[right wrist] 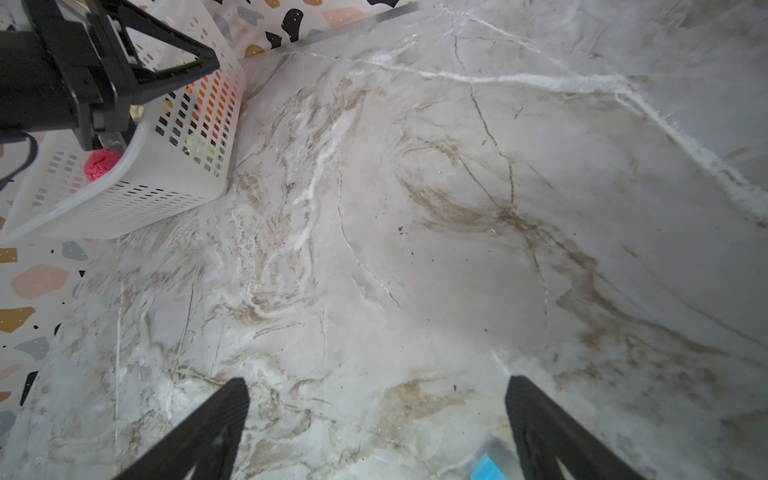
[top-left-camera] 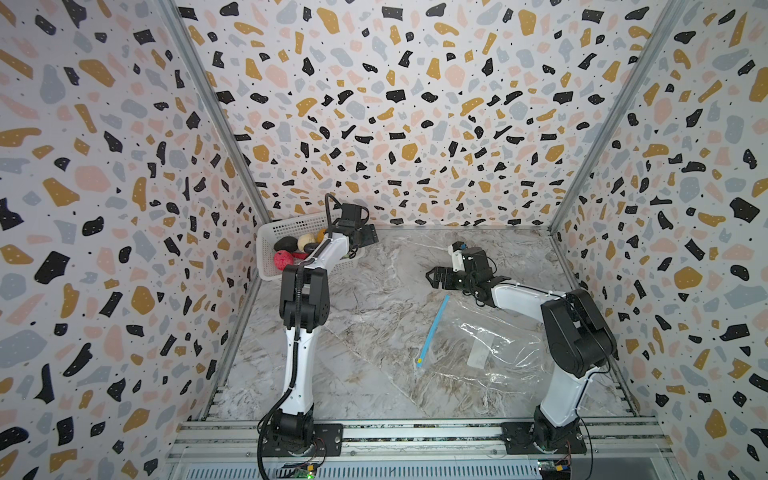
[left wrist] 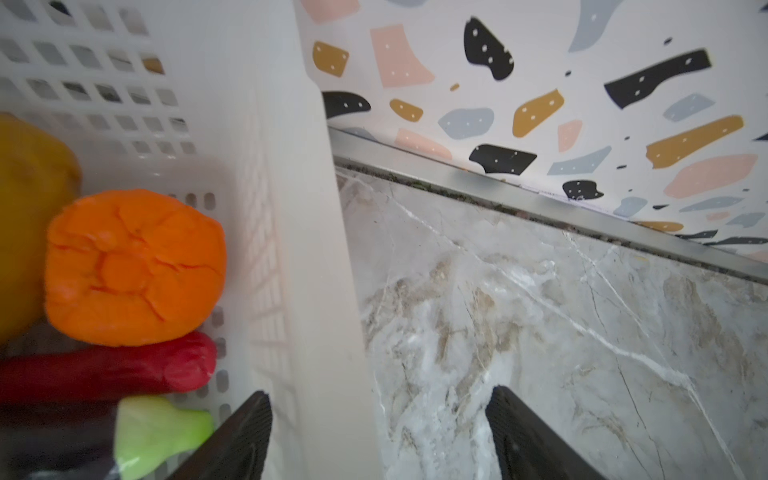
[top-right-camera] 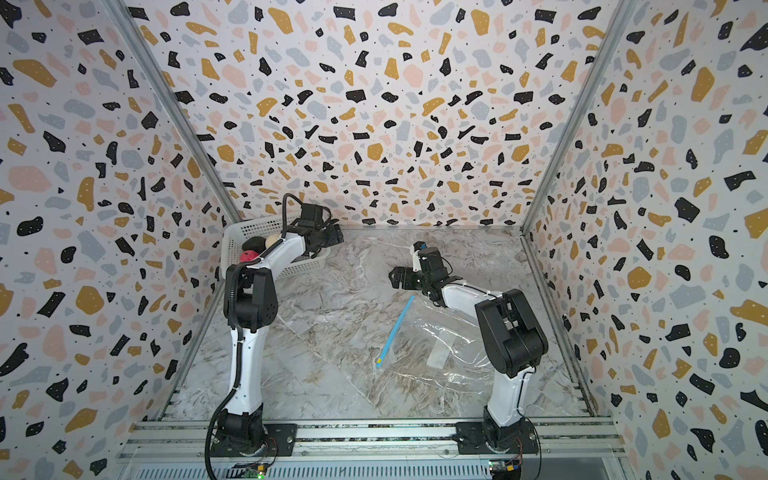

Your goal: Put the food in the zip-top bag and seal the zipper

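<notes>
A: In a top view, where is the food (top-left-camera: 286, 253) found?
B: In the basket (top-left-camera: 266, 232), at the left hand (top-left-camera: 366, 237). The bag (top-left-camera: 498, 345) is laid by the right arm, its zipper (top-left-camera: 433, 330) slanted toward the right hand (top-left-camera: 432, 276).
A: Left wrist view?
B: The hand is held apart astride the basket wall, with the orange (left wrist: 133, 266) inside.
A: Right wrist view?
B: The hand is spread, empty, over bare desk (right wrist: 415, 208).

A grey-white marble-patterned tabletop (top-left-camera: 374, 299) carries two things. A white perforated basket (top-left-camera: 270, 232) sits in its far left corner. The clear, crinkly zip-top bag (top-left-camera: 511, 361) lies flat on the near right. Its light blue zipper (top-left-camera: 434, 328) edge faces the middle, and it bears a white label (top-left-camera: 478, 355).
</notes>
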{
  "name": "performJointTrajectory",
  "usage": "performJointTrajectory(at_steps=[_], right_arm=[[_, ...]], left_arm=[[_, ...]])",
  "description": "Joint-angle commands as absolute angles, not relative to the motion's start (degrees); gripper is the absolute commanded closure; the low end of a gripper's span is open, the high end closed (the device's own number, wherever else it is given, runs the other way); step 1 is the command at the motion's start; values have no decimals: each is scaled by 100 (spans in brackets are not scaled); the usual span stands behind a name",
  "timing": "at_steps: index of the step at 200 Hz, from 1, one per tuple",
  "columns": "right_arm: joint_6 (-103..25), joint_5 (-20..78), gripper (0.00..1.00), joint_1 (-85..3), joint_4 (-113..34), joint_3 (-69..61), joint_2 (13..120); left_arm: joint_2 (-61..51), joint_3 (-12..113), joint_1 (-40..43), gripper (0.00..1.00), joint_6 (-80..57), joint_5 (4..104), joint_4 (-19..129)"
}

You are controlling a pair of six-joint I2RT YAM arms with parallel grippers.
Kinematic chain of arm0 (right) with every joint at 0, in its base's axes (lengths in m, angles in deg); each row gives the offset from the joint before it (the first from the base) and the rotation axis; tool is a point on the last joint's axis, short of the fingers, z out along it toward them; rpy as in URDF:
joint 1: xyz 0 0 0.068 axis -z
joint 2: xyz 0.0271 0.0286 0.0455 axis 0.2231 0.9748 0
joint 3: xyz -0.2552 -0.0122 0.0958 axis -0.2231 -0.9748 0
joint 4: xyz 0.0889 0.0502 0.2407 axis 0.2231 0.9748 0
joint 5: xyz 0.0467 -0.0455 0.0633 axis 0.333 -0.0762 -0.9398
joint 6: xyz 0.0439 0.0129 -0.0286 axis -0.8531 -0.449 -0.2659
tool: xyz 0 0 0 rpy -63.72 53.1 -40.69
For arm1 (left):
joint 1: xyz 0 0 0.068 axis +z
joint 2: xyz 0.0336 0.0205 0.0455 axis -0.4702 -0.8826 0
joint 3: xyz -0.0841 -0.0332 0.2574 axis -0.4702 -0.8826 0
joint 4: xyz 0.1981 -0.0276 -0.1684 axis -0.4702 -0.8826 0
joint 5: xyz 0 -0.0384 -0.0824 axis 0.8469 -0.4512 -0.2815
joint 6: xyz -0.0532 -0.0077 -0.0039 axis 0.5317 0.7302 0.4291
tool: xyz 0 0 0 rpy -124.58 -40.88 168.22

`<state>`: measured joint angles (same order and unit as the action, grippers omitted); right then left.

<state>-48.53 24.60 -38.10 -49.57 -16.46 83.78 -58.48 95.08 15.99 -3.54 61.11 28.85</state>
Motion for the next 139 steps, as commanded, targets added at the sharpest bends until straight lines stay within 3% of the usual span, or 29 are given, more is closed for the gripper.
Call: performJointTrajectory(at_steps=[1, 70, 139], right_arm=[[-4920, 2522, 1, -3786, -4946, -1780, 8091], [-5057, 2536, 1, -3720, -5159, -2103, 7997], [-5330, 2541, 1, -3672, -5366, -2208, 7920]], left_arm=[[-5675, 9421, 1474, 23, -479, 5966, 2759], [-5502, 8854, 933, 39, -297, 5749, 3072], [-5080, 8145, 199, 39, 241, 5658, 3677]])
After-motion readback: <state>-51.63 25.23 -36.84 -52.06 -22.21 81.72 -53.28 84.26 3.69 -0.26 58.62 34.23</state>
